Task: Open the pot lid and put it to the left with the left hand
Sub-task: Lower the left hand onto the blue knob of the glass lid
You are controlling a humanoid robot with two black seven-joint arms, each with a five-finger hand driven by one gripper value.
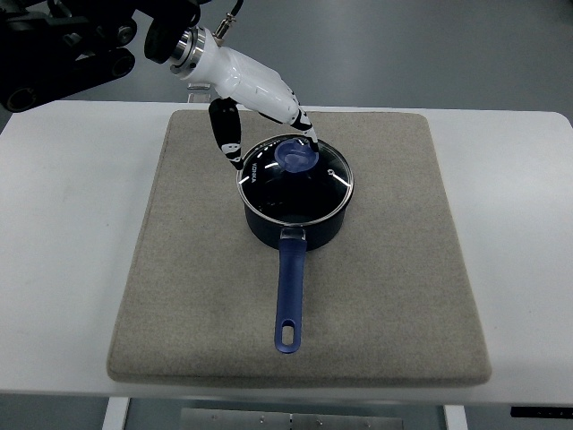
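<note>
Bright, even light; sharp focus

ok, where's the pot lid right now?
In the top view, the lid sits on the blue pot, centre of the grey mat. The left hand reaches its knob from the upper left.

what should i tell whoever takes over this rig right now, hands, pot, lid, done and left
Left hand: reaching in from the upper left, fingers at the blue knob of the glass lid; the grip has not closed.
Right hand: not in view.
Blue saucepan: near the middle of the grey mat, long handle pointing toward the bottom of the top view.
Done: the hand has reached the knob. The lid sits on the pan.
Left: secure the knob, lift the lid, and set it down on the mat to the left of the pan.
</note>
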